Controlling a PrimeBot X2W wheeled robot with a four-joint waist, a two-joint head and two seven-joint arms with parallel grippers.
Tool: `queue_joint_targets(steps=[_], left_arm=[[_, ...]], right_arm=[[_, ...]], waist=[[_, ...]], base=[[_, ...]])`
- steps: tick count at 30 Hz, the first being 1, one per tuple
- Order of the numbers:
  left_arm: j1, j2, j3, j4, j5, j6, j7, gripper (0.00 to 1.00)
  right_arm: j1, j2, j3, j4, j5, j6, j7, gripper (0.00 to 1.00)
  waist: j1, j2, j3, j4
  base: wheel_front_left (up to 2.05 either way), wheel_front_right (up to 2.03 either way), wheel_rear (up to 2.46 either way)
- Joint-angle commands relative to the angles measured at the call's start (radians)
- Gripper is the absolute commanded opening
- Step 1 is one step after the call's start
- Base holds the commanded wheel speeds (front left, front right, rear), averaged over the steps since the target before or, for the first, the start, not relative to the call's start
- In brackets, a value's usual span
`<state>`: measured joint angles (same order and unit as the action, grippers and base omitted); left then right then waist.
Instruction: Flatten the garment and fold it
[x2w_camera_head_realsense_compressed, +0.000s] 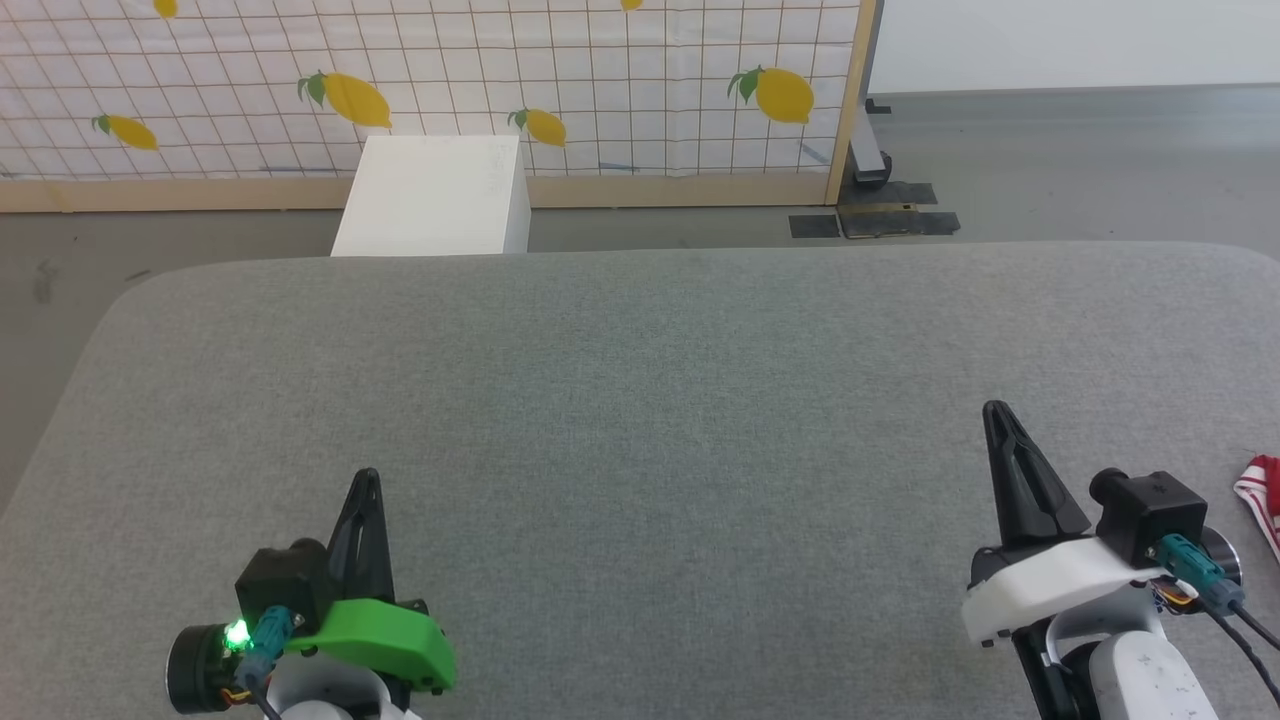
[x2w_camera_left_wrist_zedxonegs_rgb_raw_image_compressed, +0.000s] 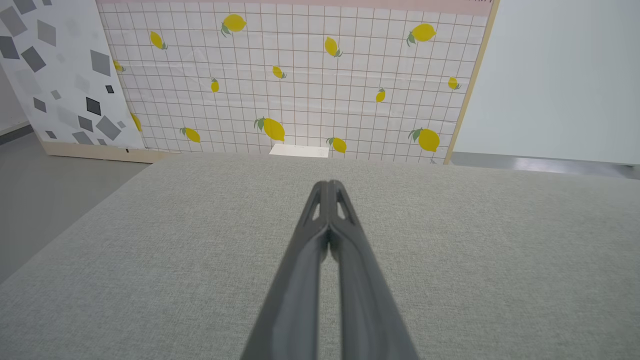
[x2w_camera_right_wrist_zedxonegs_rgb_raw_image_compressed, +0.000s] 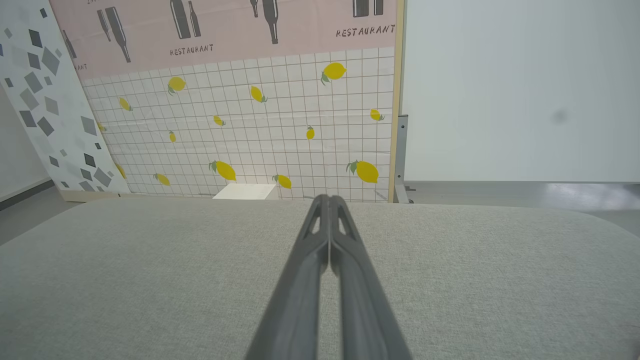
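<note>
A small red-and-white striped edge of the garment (x2w_camera_head_realsense_compressed: 1262, 500) pokes in at the right border of the head view, lying on the grey table (x2w_camera_head_realsense_compressed: 640, 400); the rest of it is out of frame. My right gripper (x2w_camera_head_realsense_compressed: 995, 410) is shut with nothing in it, a short way left of that edge. At the lower left my left gripper (x2w_camera_head_realsense_compressed: 367, 477) is shut too, holding nothing, over bare fabric. In the left wrist view the left gripper (x2w_camera_left_wrist_zedxonegs_rgb_raw_image_compressed: 328, 184) has its tips pressed together, and in the right wrist view the right gripper (x2w_camera_right_wrist_zedxonegs_rgb_raw_image_compressed: 328, 198) does as well.
The table has rounded far corners and a grey floor around it. Behind its far edge stands a white box (x2w_camera_head_realsense_compressed: 435, 195), and past that a lemon-print screen (x2w_camera_head_realsense_compressed: 430, 80) with a wooden frame. A metal stand foot (x2w_camera_head_realsense_compressed: 870, 160) sits on the floor at the back right.
</note>
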<state>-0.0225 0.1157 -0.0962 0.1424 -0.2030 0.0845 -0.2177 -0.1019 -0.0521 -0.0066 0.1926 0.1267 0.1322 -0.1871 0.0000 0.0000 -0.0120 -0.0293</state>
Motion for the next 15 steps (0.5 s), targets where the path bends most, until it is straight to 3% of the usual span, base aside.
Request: queue_joint_targets(steps=[1,15], left_arm=[[0.002,-0.005,0.005,-0.008,0.014,-0.005,0.007,0.0],[0.004,-0.012,0.016,-0.024,0.037,-0.015,0.032,0.0]], right_arm=[[0.008,0.0,0.001,-0.01,-0.007,0.0,0.005,0.0],[0.02,0.0,0.001,-0.032,-0.021,0.0,0.027,0.0]], waist=[[0.0,0.0,0.0,0.0],[0.0,0.0,0.002,0.004]], base=[[0.0,0.0,0.0],[0.0,0.0,0.0]])
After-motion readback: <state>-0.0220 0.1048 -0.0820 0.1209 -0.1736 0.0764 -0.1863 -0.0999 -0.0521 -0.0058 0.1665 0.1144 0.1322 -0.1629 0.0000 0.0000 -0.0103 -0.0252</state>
